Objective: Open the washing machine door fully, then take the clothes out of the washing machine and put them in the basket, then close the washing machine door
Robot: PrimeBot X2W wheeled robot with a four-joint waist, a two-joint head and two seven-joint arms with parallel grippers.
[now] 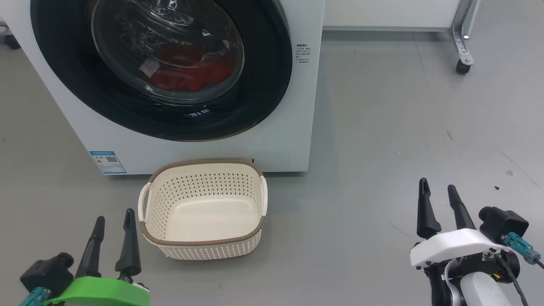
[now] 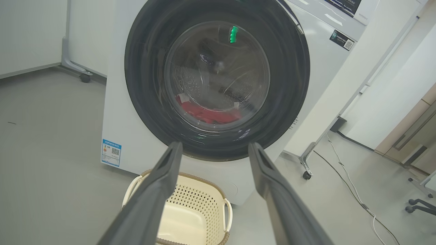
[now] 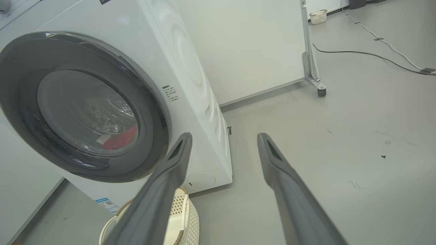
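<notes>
Sitting in washing machine (image 1: 299,110): clothes (image 1: 187,75) | basket (image 1: 204,243) empty | left end effector (image 1: 114,215) spread | right end effector (image 1: 437,184) spread

A: "Home laundry room?"
B: "No, a test lab: washing machine (image 1: 299,119) standing on a bare grey floor (image 1: 382,140), white partition (image 3: 252,44) on castors (image 3: 321,92) beside it, loose cables (image 3: 357,52) trailing."

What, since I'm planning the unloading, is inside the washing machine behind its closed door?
Through the glass of the washing machine door, red clothes lie at the bottom of the perforated drum. How many garments there are, and anything beneath them, cannot be seen.
</notes>
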